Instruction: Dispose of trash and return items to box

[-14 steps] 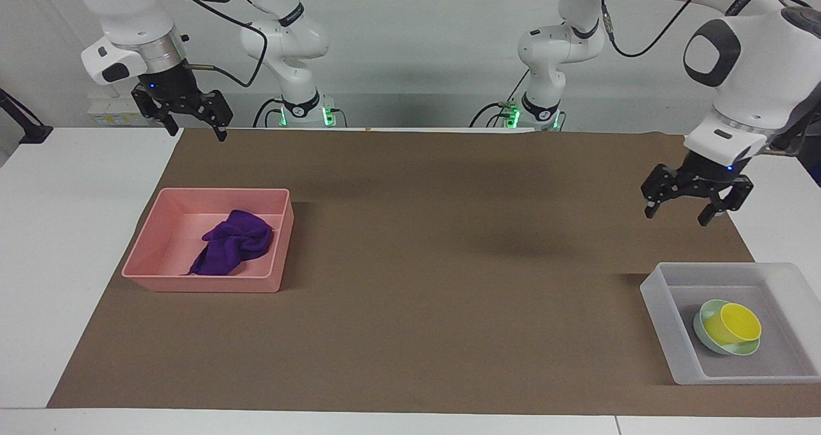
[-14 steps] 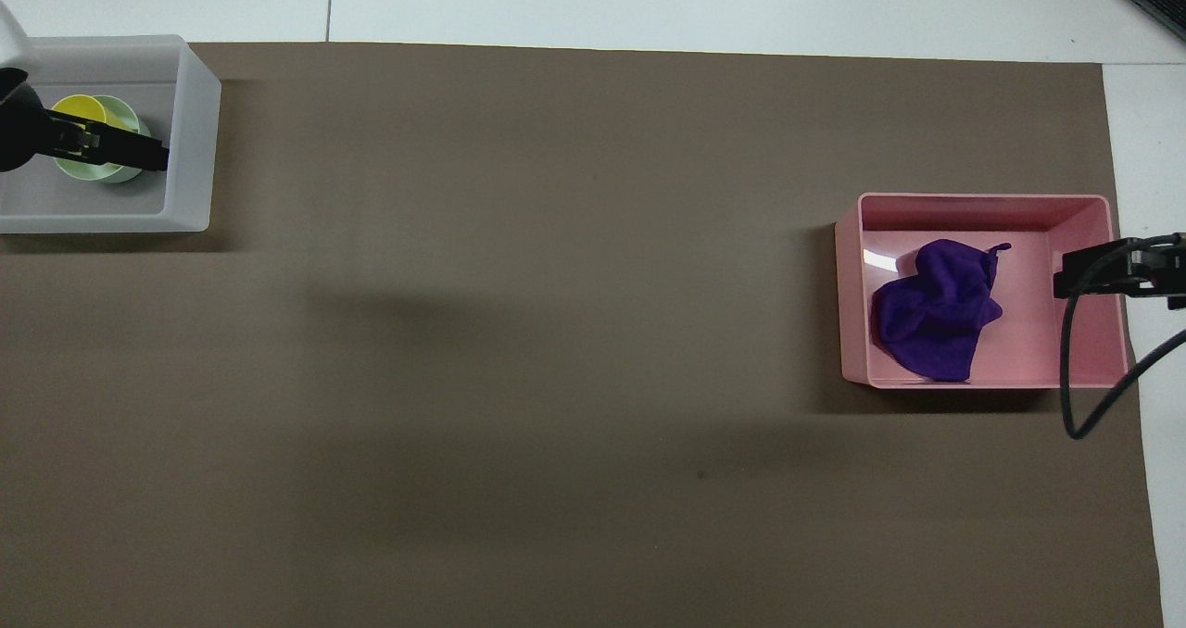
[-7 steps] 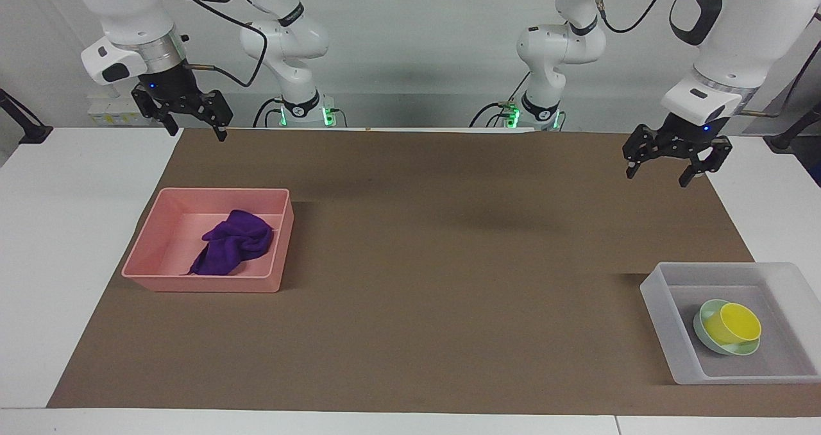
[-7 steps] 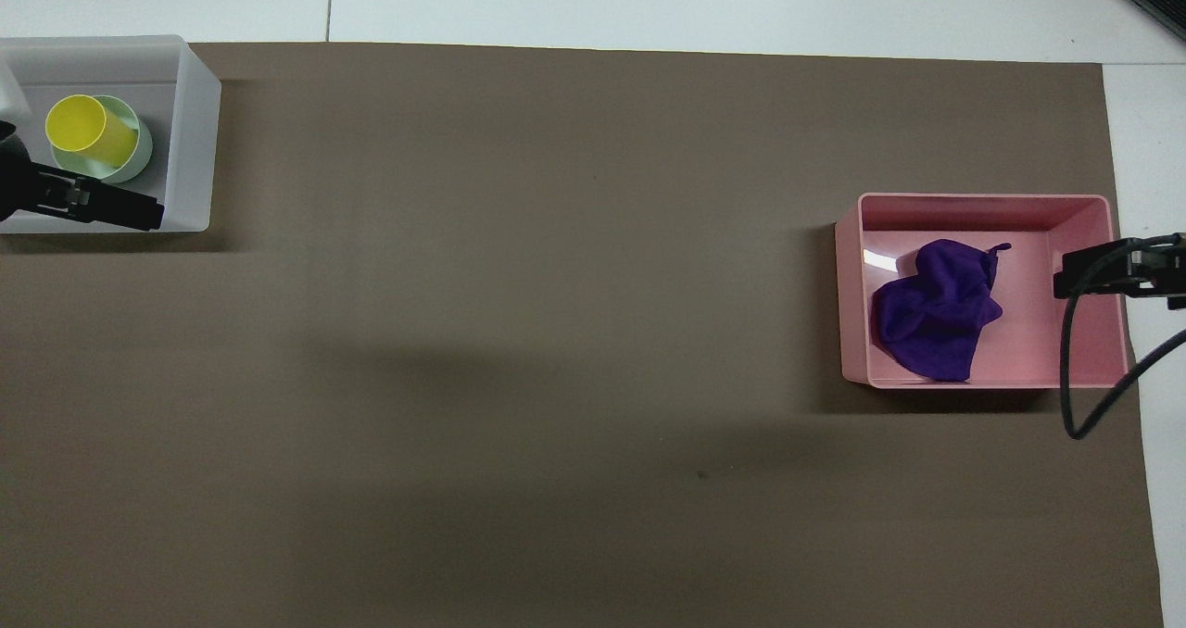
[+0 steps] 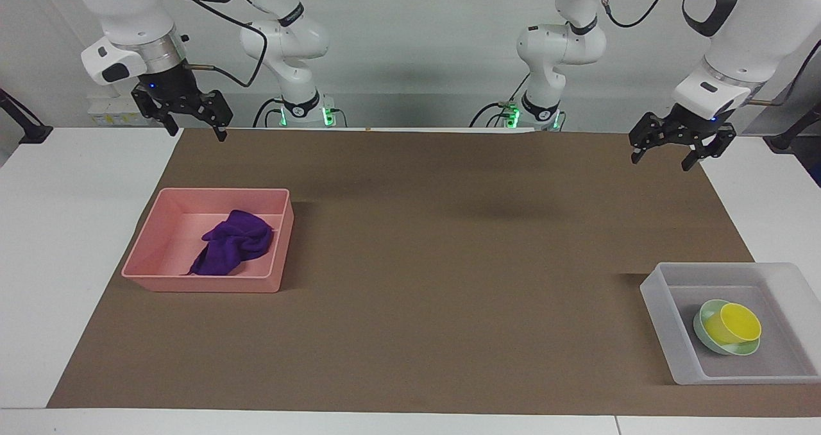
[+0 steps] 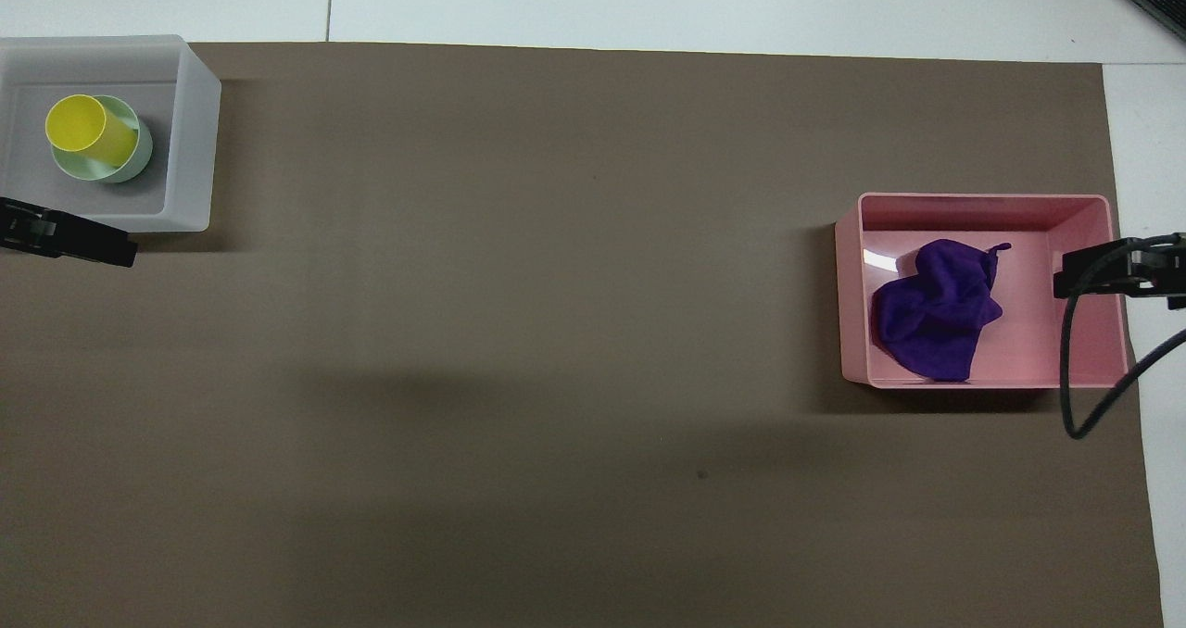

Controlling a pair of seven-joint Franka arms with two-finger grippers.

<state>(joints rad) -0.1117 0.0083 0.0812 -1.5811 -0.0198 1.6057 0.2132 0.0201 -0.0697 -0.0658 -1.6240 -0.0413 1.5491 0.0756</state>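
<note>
The purple cloth (image 5: 231,242) (image 6: 936,318) lies crumpled inside the pink tray (image 5: 199,285) (image 6: 982,200). In the translucent box (image 5: 659,323) (image 6: 192,146) the yellow cup (image 5: 739,323) (image 6: 85,128) leans tilted in the pale green bowl (image 5: 703,330) (image 6: 139,154). My left gripper (image 5: 661,162) hangs open and empty over the mat's edge at the left arm's end, high beside the box. One of its fingers (image 6: 93,244) shows in the overhead view. My right gripper (image 5: 197,133) waits open and empty over the pink tray at the right arm's end.
A brown mat (image 5: 449,262) covers most of the white table (image 5: 64,230). The pink tray sits toward the right arm's end and the box toward the left arm's end, farther from the robots. A black cable (image 6: 1075,369) hangs by the pink tray.
My left gripper has risen and drawn back toward the robots, off the box, with nothing in it. The cup, bowl, cloth and right arm have not moved.
</note>
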